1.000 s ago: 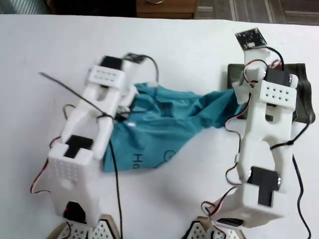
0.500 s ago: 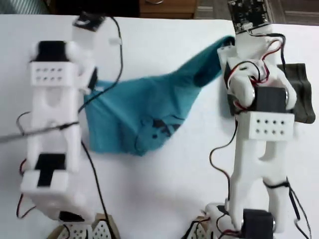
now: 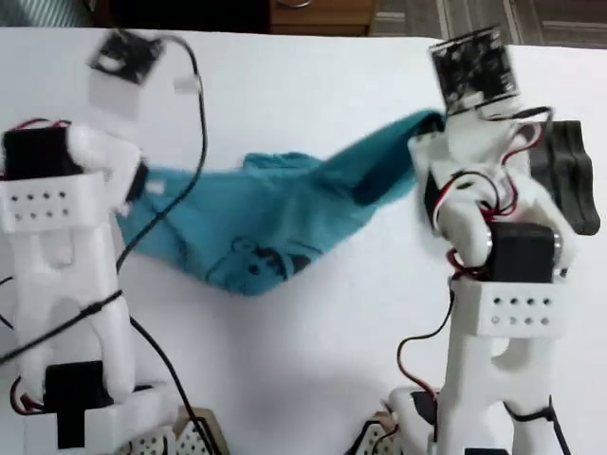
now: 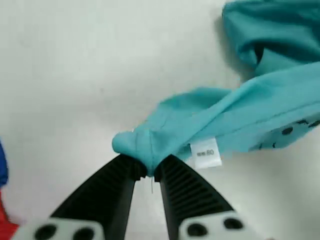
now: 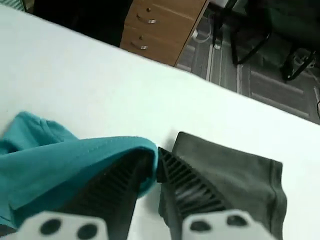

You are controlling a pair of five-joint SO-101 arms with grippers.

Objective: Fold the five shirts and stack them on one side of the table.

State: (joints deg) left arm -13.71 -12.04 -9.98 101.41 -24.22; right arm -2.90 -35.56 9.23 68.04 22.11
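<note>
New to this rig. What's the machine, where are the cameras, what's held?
Two small white robot arms sit side by side at a white table. One picture looks down from a fixed camera; the other two come from cameras on each arm's wrist. The left gripper pinches one bunched end of a teal shirt; the right gripper is shut on its other end, so it spans between them. A folded dark shirt lies on the table by the right gripper.

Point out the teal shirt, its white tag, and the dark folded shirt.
teal shirt (image 3: 275,213), high view, middle of the fabric.
white tag (image 4: 206,152), left wrist view, centre of the label.
dark folded shirt (image 5: 235,165), right wrist view, its top face.
</note>
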